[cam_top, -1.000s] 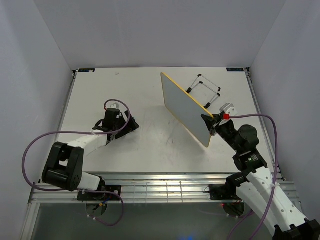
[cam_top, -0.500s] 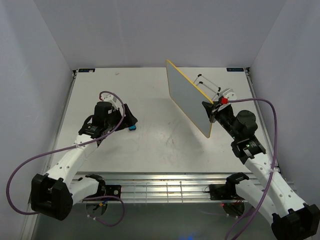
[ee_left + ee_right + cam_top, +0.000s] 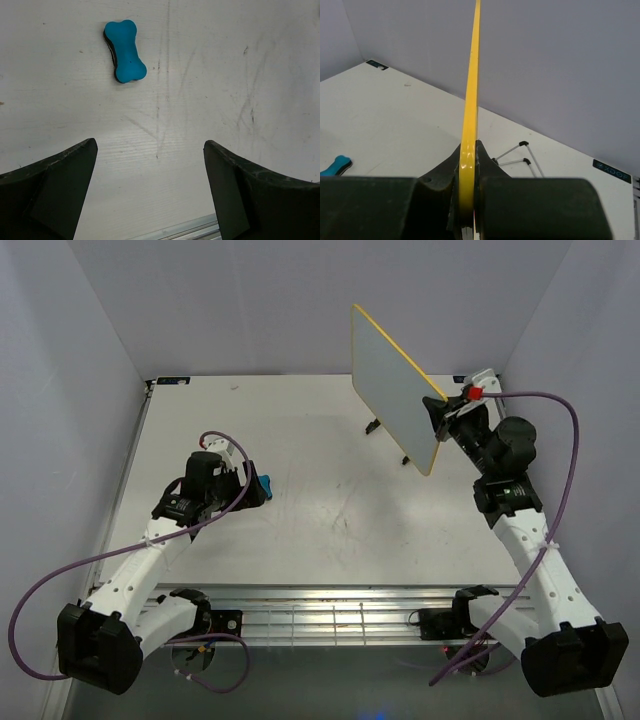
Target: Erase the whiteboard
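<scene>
The whiteboard (image 3: 393, 387), grey-white with a yellow frame, is held up in the air at the far right, tilted, the wire stand with black feet (image 3: 390, 443) on the table below it. My right gripper (image 3: 440, 415) is shut on its right edge. In the right wrist view the yellow frame edge (image 3: 470, 105) runs upward, pinched between my jaws. The blue bone-shaped eraser (image 3: 263, 486) lies flat on the table just right of my left gripper (image 3: 247, 487). In the left wrist view the eraser (image 3: 125, 50) lies ahead of my open, empty fingers (image 3: 55, 177).
The white table (image 3: 320, 500) is scuffed with faint marks. Grey walls enclose the back and both sides. A metal rail (image 3: 320, 615) runs along the near edge between the arm bases.
My right gripper has lifted the whiteboard up and toward the far right, the wire stand staying on the table. My left arm has drawn back a little, uncovering the blue eraser on the table.
</scene>
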Controlling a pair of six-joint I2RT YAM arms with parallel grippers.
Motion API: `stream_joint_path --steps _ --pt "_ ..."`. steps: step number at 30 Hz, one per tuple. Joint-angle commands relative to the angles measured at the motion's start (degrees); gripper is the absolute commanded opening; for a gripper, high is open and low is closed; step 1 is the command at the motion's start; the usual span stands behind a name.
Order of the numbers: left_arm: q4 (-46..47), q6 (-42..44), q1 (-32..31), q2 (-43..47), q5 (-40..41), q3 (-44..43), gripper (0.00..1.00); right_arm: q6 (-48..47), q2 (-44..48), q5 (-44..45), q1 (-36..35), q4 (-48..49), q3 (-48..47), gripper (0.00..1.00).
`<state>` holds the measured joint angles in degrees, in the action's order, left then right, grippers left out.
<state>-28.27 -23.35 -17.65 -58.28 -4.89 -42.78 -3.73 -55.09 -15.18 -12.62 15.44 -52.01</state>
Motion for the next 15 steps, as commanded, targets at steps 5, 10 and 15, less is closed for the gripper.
stream_joint_path --steps 5,10,15 --pt "-0.03 1.47 -0.28 0.98 0.75 0.60 0.98 7.76 -5.28 -14.67 12.61 19.08 -7.23 0.08" --pt "-0.03 1.65 -0.19 0.71 0.23 0.69 0.98 11.28 -9.59 -22.25 19.65 23.05 -7.58 0.08" --pt "-0.03 1.82 -0.19 0.45 0.05 0.86 0.98 15.58 -12.40 -28.32 23.78 28.84 -6.62 0.08"
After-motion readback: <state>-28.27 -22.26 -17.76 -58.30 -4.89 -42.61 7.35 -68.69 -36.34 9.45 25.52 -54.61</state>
